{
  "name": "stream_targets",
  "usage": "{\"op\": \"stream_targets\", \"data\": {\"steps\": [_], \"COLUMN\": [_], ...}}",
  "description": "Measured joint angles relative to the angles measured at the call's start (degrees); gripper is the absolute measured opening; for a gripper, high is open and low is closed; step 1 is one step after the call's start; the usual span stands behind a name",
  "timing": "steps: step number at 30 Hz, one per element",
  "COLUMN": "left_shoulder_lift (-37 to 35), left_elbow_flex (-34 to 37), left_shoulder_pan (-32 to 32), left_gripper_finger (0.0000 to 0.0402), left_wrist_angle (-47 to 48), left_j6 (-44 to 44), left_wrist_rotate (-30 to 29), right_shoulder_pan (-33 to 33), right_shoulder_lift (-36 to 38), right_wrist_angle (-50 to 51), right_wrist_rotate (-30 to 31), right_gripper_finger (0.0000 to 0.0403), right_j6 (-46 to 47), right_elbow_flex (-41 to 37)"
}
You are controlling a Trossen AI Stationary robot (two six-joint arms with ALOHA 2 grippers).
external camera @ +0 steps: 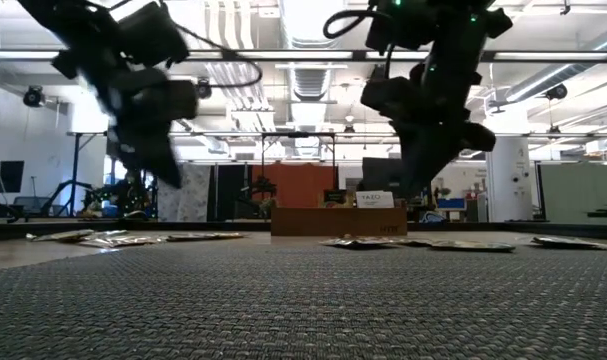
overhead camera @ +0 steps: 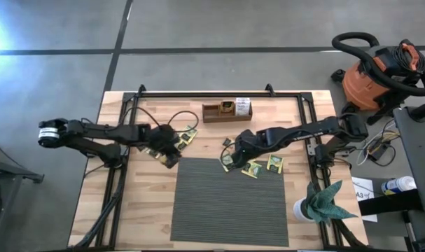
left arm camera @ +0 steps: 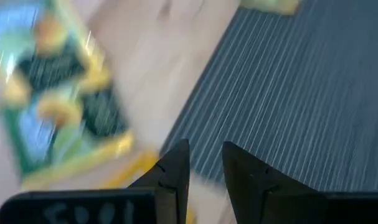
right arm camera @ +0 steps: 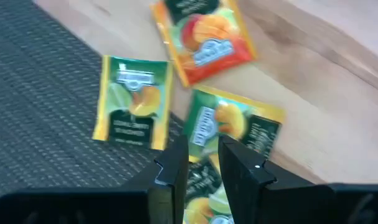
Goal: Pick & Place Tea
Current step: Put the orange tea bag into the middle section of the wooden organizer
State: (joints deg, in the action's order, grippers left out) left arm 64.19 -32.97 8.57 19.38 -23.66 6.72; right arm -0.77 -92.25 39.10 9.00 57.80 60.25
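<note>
My right gripper (right arm camera: 202, 163) hangs just over a yellow-green tea sachet (right arm camera: 233, 126) at the mat's (overhead camera: 230, 203) far edge, fingers a little apart, holding nothing. The sachet lies right below, so I go straight down. The left gripper (left arm camera: 205, 167) is moving fast, empty.

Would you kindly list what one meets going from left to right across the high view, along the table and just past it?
Left gripper → sachets beside it → wooden tray → right gripper → sachets at the mat's edge → green cloth on a white cup → orange shop vacuum.
</note>
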Motion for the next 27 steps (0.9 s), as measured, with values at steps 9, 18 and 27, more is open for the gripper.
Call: {"op": "stream_targets", "data": {"steps": [9, 18, 27], "left_shoulder_lift": [17.5, 39.4, 48.6], "left_elbow_flex": [-8.4, -27.8, -36.8], "left_shoulder_pan": [1.8, 1.9, 1.9], "left_gripper_finger": [0.009, 0.009, 0.009], "left_wrist_angle": [-20.9, -14.8, -14.3], "left_j6": [-1.0, 9.4, 10.1], "left_wrist_rotate": [1.6, 0.8, -2.3], "right_shoulder_pan": [4.7, 8.6, 11.8], "right_shoulder_lift": [-1.7, -2.4, -2.7], "right_wrist_angle": [-5.4, -14.2, -19.4], "right_wrist_rotate": [-4.8, -1.7, -1.5], "right_gripper_finger": [0.0086, 0.0086, 0.0135], "right_j6": [5.6, 3.4, 2.1], "right_elbow_flex": [-3.3, -7.1, -12.4]}}
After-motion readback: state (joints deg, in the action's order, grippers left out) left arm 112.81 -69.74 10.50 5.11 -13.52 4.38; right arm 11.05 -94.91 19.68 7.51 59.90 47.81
